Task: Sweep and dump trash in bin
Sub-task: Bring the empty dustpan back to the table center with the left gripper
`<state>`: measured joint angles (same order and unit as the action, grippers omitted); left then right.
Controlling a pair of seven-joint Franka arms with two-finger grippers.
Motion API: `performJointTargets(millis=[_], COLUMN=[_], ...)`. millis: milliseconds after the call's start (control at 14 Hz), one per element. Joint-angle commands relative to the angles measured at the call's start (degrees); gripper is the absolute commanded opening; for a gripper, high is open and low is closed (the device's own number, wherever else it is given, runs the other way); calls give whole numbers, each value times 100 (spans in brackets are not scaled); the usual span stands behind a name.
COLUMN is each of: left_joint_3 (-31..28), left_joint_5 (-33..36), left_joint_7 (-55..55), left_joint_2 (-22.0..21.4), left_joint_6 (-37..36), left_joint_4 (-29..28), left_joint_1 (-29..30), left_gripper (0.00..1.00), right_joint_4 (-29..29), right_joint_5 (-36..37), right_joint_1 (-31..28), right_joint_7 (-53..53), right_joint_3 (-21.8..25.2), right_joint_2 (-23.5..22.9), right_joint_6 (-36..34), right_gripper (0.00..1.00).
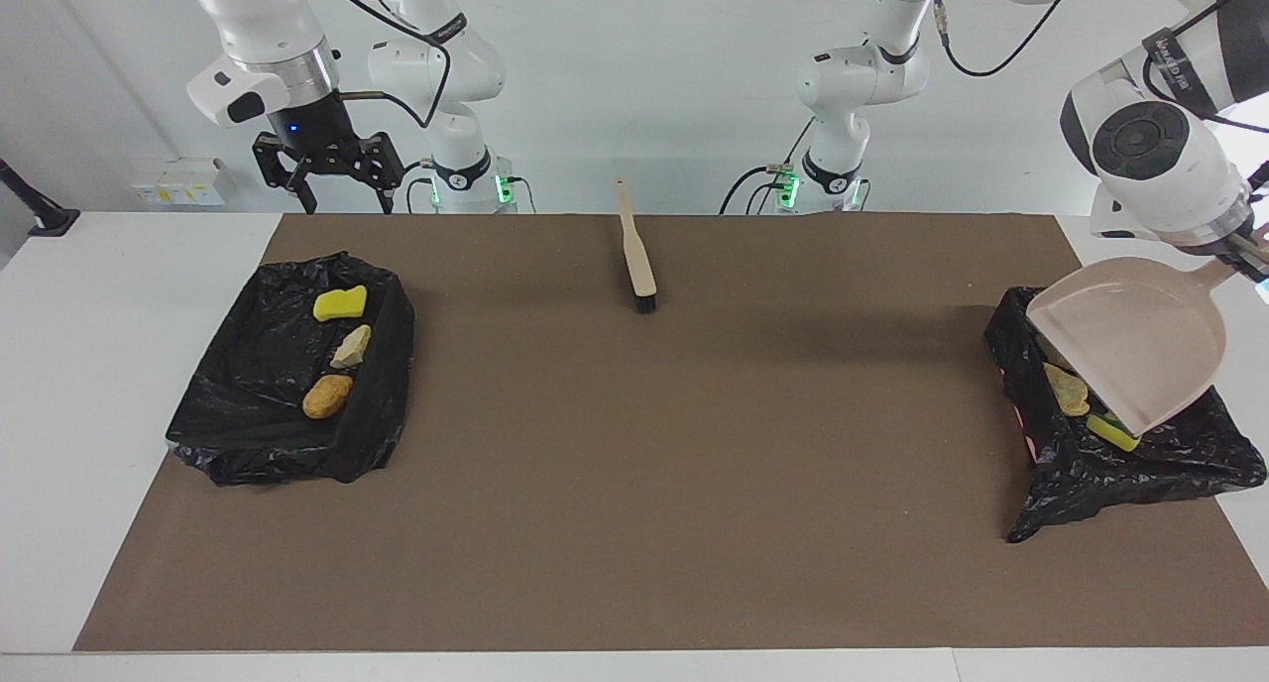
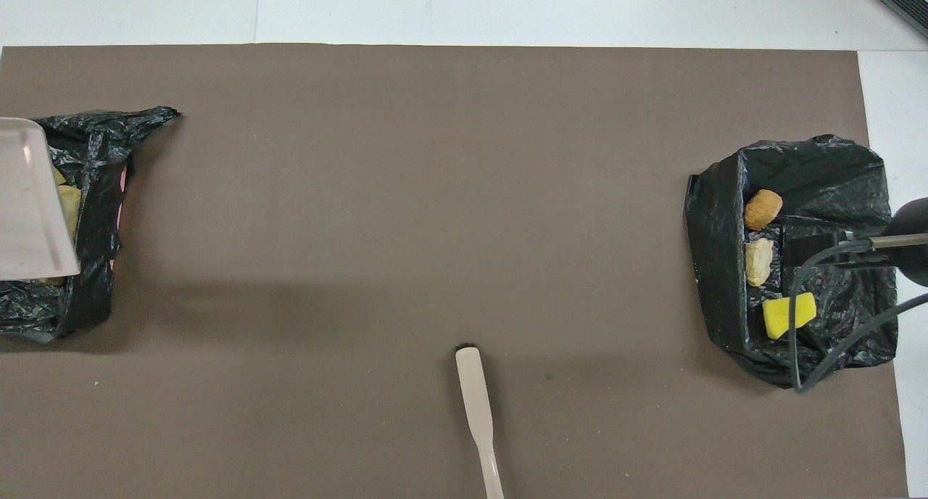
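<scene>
My left gripper (image 1: 1251,254) clamps the dustpan (image 1: 1140,350), tipped over the bin (image 1: 1180,464) at my left end | trash (image 1: 1066,390) already in it, more (image 1: 340,303) in the other bin (image 1: 248,434) | right gripper (image 1: 342,181) spread, waiting above that bin | brush (image 1: 639,266) lies between bins | mat swept, dump nearly done

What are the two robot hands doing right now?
Left gripper: shut on the dustpan, tipped over a bin.
Right gripper: open, empty, waiting.
</scene>
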<state>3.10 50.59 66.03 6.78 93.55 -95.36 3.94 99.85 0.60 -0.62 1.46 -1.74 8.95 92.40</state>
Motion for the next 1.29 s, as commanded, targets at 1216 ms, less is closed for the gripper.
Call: performJointTargets(millis=[1216], left_joint_3=[-82], left_joint_5=[-5067], left_joint_7=[-7673], left_joint_2=[770], left_joint_6=[506], left_joint_4=[59], left_joint_1=[-2721], left_gripper=[0], right_joint_4=[-379], right_joint_5=[-139], right_joint_1=[299], right_joint_7=[109], right_joint_3=[508], right_joint_2=[-244], right_joint_6=[-206], right_gripper=[100])
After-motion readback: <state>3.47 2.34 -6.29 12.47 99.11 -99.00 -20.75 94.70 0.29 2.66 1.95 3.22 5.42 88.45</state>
